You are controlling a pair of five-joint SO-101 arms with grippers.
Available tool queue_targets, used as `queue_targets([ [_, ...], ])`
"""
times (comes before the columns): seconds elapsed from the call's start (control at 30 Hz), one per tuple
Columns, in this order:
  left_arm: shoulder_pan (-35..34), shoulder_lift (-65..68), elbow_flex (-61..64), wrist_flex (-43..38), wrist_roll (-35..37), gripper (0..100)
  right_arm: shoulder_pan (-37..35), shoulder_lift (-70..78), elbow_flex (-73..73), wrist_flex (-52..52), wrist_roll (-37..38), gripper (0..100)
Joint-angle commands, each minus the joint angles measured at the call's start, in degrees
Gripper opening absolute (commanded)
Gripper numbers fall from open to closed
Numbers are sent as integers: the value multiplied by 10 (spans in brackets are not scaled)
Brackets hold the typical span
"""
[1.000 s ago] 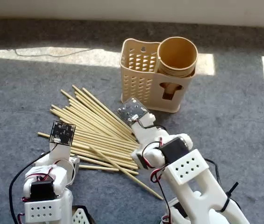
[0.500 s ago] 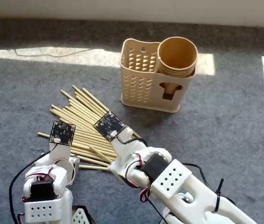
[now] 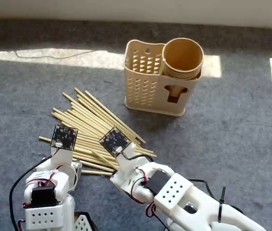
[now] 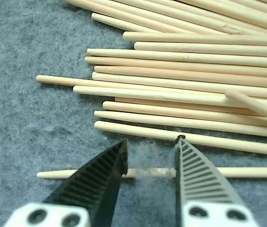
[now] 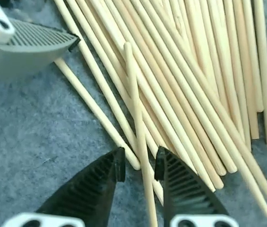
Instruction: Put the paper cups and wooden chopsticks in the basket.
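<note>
Swinging away from the basket [image 3: 145,89], the right arm has come over the wooden chopsticks [image 3: 90,122] and now sits close beside the left arm, which has not moved. The right gripper [image 5: 139,163] has its jaws narrowly parted, straddling a crossing chopstick [image 5: 133,94] that lies over the pile, and a small gap shows on each side of it. The left gripper [image 4: 150,149] is open wider and holds nothing. A single chopstick [image 4: 246,172] runs under its tips, and the pile lies just beyond them. Paper cups [image 3: 183,57] stand stacked in the basket, well beyond both grippers, on the grey carpet [image 3: 241,125].
</note>
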Motion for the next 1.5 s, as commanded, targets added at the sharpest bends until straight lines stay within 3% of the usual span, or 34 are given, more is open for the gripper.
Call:
queue_targets([
  [0.0,10,-3,12,1,2,161,-14,-7,-2,-15,-4,115],
  [0.43,10,-3,12,1,2,161,-11,-7,27,-15,-2,114],
  [0.73,10,-3,12,1,2,161,-11,-7,43,-13,-1,60],
  [0.93,10,-3,12,1,2,161,-11,-7,58,-12,-1,119],
  [1.13,10,-3,12,1,2,161,-11,-7,61,-12,40,53],
  [1.47,10,-3,12,1,2,161,-11,-9,56,27,43,11],
])
